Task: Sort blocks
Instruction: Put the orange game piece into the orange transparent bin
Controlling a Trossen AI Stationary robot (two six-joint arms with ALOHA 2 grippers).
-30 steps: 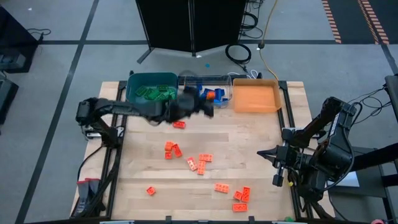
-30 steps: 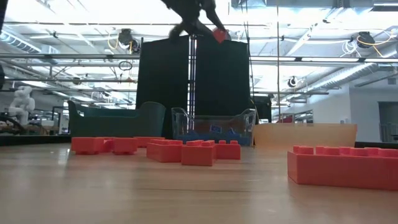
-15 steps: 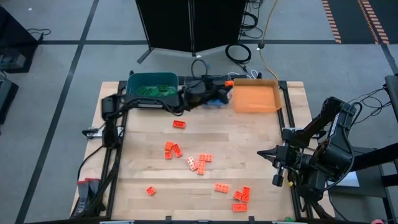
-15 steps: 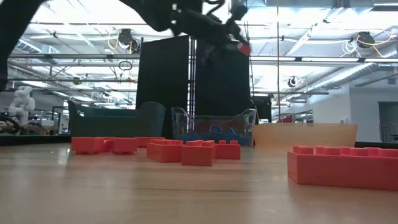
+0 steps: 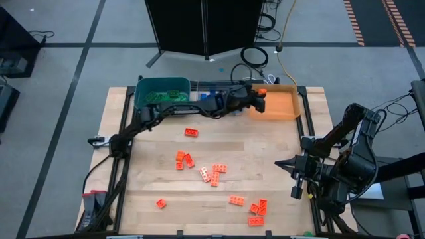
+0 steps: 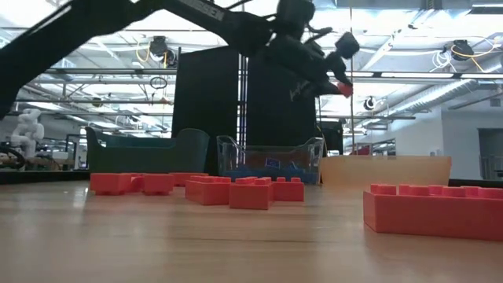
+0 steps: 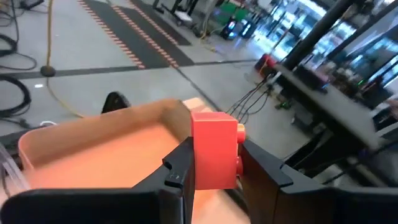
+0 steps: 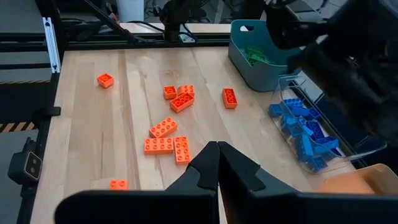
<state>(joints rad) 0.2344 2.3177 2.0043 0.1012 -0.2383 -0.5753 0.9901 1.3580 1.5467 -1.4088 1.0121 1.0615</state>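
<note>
Mid-sort, delivery step. Left gripper [image 5: 260,99] stretched far across the table's back edge, hovering over the near rim of the shallow orange plastic bin [image 5: 279,108]. Fingers closed partway on one small orange-red studded plastic brick [image 7: 214,157], pinched by its sides, well above the bin floor in the low view. Bin looks empty in the left wrist view, though part of the floor is hidden behind the brick.

Right gripper [image 8: 217,163] parked over the table's right edge, fingers pressed fully together, holding nothing.

Remaining orange-red bricks [image 5: 216,172] scattered loose over the bare wooden table [image 5: 279,153], a dozen or so, some touching in small clusters, one [image 5: 192,133] alone just in front of the bins. Green bricks [image 5: 161,97] lying in the teal plastic bin [image 5: 141,87]; blue bricks [image 8: 301,132] in the clear plastic bin [image 8: 283,84] between the teal and orange ones.

Next move, judged: carry slightly further over the orange bin, spread the fingers to drop the brick, then back for another loose orange-red one. Care needed that the drop clears the rim, not the neighbouring clear bin.
</note>
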